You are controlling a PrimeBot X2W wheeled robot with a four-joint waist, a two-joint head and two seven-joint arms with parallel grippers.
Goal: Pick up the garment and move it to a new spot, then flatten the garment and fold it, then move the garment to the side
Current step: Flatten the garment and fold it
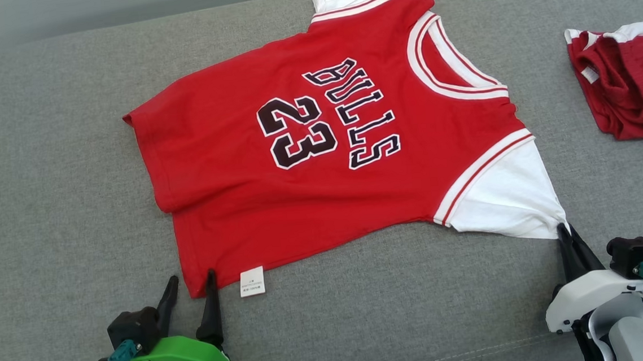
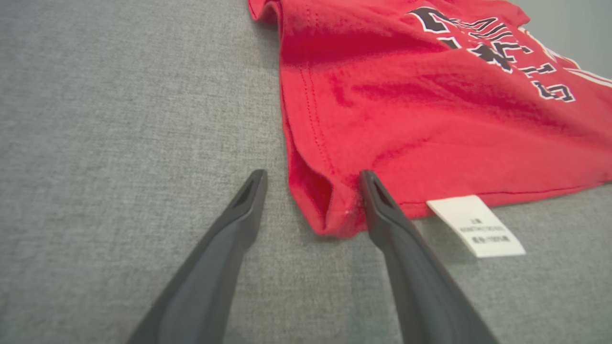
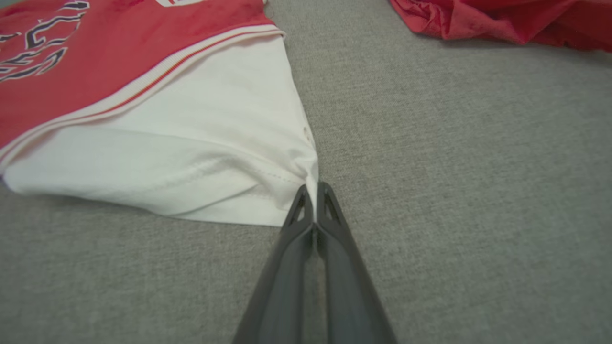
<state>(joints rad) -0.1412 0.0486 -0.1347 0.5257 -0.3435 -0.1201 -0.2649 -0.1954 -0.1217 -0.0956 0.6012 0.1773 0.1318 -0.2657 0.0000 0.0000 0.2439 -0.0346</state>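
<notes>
Quick one on gripping a shirt for flattening. The red jersey [image 1: 298, 165] lies face up on the grey fabric bench [image 1: 45, 194], spread out ahead of both my tools.

My right tool [image 3: 314, 191] is pinched fully closed on the outer corner of the white sleeve [image 3: 191, 143], and the cloth bunches into a little point right at the tips. My left tool [image 2: 311, 175] is wide open and has hold of nothing. The hem corner [image 2: 330, 215] sits between its fingers, nearer the right-hand one, which looks to be touching the fabric edge. The white label [image 2: 475, 224] lies just outside that finger.

How I'd do the next bit, I reckon:

- Nudge the left tool forward a touch before closing, so it bites both layers of the hem and not just the edge stitching.
- Keep the tips low against the bench, otherwise the bottom layer slips out.
- Don't catch the label alone, since it would pull without taking the shirt along.
- Once both hold, pull apart gently. The sleeve grip is thin, so a hard tug might slip it.

The other red garment [image 1: 626, 85] is well off beyond my right tool, so there's room.
</notes>
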